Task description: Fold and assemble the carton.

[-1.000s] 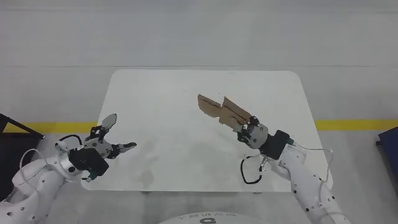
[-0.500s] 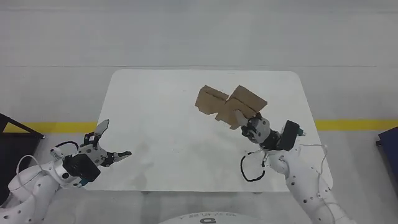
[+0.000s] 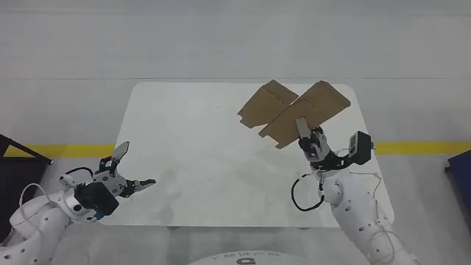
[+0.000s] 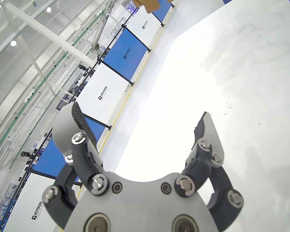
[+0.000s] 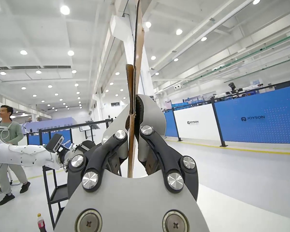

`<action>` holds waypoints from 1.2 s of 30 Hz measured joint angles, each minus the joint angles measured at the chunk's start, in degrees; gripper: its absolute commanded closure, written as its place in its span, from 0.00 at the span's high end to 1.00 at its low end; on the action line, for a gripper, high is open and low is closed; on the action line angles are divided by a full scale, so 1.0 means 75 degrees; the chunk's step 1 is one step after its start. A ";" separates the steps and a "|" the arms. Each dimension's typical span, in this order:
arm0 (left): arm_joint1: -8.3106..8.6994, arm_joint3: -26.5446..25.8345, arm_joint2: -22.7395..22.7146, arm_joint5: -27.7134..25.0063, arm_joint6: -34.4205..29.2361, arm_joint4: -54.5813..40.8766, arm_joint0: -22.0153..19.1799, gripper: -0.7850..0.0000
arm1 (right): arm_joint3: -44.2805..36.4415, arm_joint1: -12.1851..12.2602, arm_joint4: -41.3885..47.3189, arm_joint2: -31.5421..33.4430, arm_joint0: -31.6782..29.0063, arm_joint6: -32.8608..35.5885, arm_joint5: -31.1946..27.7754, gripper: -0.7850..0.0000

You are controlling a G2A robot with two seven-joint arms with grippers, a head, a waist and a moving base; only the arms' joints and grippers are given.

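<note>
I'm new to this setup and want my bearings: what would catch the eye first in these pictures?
The flat brown carton stands out, held in the air over the far right part of the white table and pinched at its near edge by the right gripper. The left gripper hangs open and empty by the table's near left corner.
</note>
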 measured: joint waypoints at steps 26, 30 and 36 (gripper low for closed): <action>0.0000 0.0000 0.0000 0.0000 0.0000 0.0000 0.0000 1.00 | -0.0911 0.0024 1.0189 -0.0644 0.0868 0.7397 0.1820 0.00; 0.0000 0.0000 0.0000 0.0000 0.0000 0.0000 0.0000 1.00 | -0.0876 0.0208 1.3895 0.0051 0.0824 1.0297 0.3542 0.00; 0.0000 0.0000 0.0000 0.0000 0.0000 0.0000 0.0000 1.00 | -0.0667 0.0275 1.6369 0.0455 0.0891 1.2095 0.5088 0.00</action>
